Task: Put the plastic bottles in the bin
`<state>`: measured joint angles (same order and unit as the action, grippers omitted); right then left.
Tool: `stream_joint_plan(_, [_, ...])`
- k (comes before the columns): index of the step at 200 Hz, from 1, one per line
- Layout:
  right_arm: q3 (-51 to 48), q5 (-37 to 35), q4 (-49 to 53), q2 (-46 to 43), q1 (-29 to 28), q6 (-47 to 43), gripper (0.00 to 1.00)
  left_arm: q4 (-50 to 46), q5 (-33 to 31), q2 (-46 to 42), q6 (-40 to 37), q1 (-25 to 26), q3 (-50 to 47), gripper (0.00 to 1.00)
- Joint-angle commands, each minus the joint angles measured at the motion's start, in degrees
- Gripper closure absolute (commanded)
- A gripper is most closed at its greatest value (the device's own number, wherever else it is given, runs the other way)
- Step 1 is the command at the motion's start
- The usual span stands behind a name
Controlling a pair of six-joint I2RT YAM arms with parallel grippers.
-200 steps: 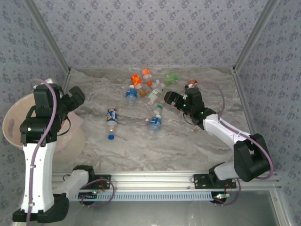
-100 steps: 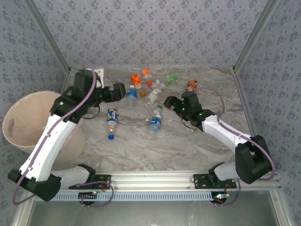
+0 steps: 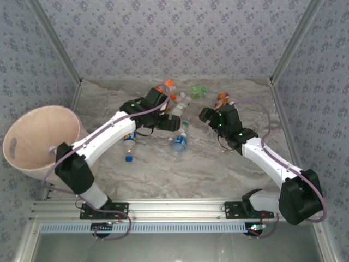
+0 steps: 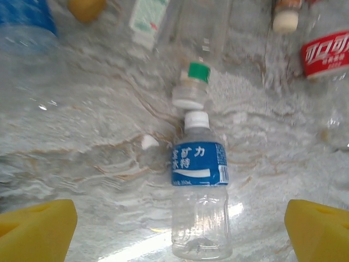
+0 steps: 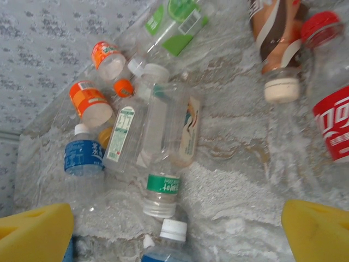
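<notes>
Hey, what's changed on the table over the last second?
The left gripper swung from by the bin across to the bottles, open, facing the blue-labelled bottle. The right gripper shifted only slightly, open. Nothing gripped or released; bottles and bin stayed put.

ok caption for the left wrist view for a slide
Open left gripper poised over a blue-labelled, white-capped bottle lying on the marble table

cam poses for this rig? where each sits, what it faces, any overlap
Top external: fixed above and behind the arm bases, looking down on table, bin, both arms, left claw, right claw.
Left wrist: on the left wrist, facing down at blue-label bottle; yellow fingertips at bottom corners.
Right wrist: on the right wrist, facing the bottle pile and wall; yellow fingertips low.
Shared: both wrist views hold the green-banded bottle.
</notes>
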<state>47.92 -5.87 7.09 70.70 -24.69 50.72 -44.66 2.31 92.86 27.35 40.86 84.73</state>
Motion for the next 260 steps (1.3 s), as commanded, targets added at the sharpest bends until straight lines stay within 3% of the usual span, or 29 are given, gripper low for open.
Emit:
stream_joint_plan(1, [-0.7, -3.4, 2.9, -2.2, 1.3, -2.3, 0.00, 1.3, 5.7, 2.7, 1.2, 1.5, -0.6, 0.02])
stream_joint_plan(47, [-1.6, -3.5, 3.4, -3.4, 3.0, -2.3, 0.00, -4.1, 1.0, 12.2, -0.4, 6.3, 3.0, 0.02])
stream_joint_plan(84, [-1.9, -3.2, 3.4, -3.4, 3.4, -2.3, 0.00, -3.8, 3.7, 17.1, 0.0, 6.5, 2.6, 0.02])
stream_joint_plan(132, [-1.9, -2.8, 3.3, -3.2, 3.7, -2.2, 0.00, -0.7, 8.6, 20.8, -0.5, 6.6, 1.4, 0.11])
stream_joint_plan(183, [-1.9, -2.4, 3.3, -2.9, 3.9, -2.2, 0.00, 1.0, 8.6, 23.4, 0.8, 6.6, 0.5, 0.23])
stream_joint_plan(220, [-2.0, -2.2, 3.3, -2.7, 4.0, -2.0, 0.00, 2.3, 8.4, 24.7, 1.2, 6.6, -0.5, 0.26])
stream_joint_plan(260, [-2.0, -2.0, 3.2, -2.4, 4.0, -1.9, 0.00, 3.2, 7.7, 24.7, 1.3, 6.7, -0.7, 0.42])
